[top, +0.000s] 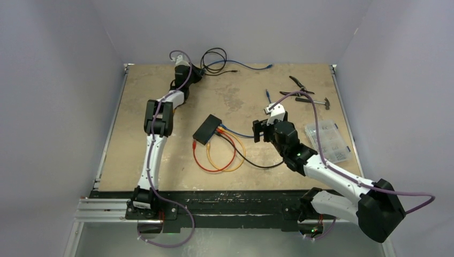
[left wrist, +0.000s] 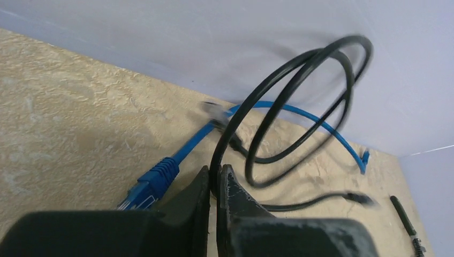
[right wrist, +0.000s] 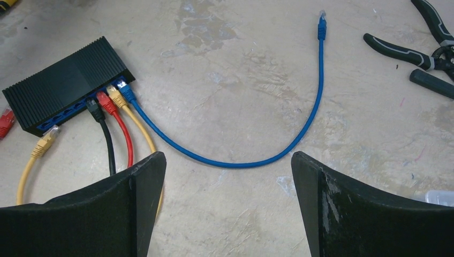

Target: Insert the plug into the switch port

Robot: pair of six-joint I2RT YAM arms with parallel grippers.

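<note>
**Entry: cable pick-up at the far corner, no plug at a port yet**

Item 1, left claw (left wrist: 214,174). We find it at 11 o'clock on the tabletop (top: 139,107), hard against the back wall. Its jaws stand narrow with the black cable (left wrist: 216,160) pinched between them. The cable rises from the grip into a loose coil. Its far end is too blurred for us to make out the connector.

Item 2, loose blue plug (left wrist: 152,182). It lies on the tabletop just beside the left claw, at its 9 o'clock in the wrist view, and is not gripped.

Item 3, switch (top: 207,129). It lies flat near the middle of the tabletop, well apart from the left claw. Its port row (right wrist: 69,110) faces 4 o'clock in the top view. We count black, red, yellow and blue leads seated at one end, and the remaining ports appear free. A yellow plug (right wrist: 45,142) lies unseated just beside the row.

Item 4, right claw (right wrist: 227,155). It is spread wide and holds nothing. It hangs at 3 o'clock of the switch, looking down on the ports.

Item 5, pliers (top: 299,88). They lie at 1 o'clock and play no part.

Step in hand, as we judge it: securing a cable, the earliest stage of the task.

The next move calls for lifting the coil clear without snagging the blue lead. The cable then has to come across to the switch, and its connector must be found and squared to a free port. The right claw could steady the box.
</note>
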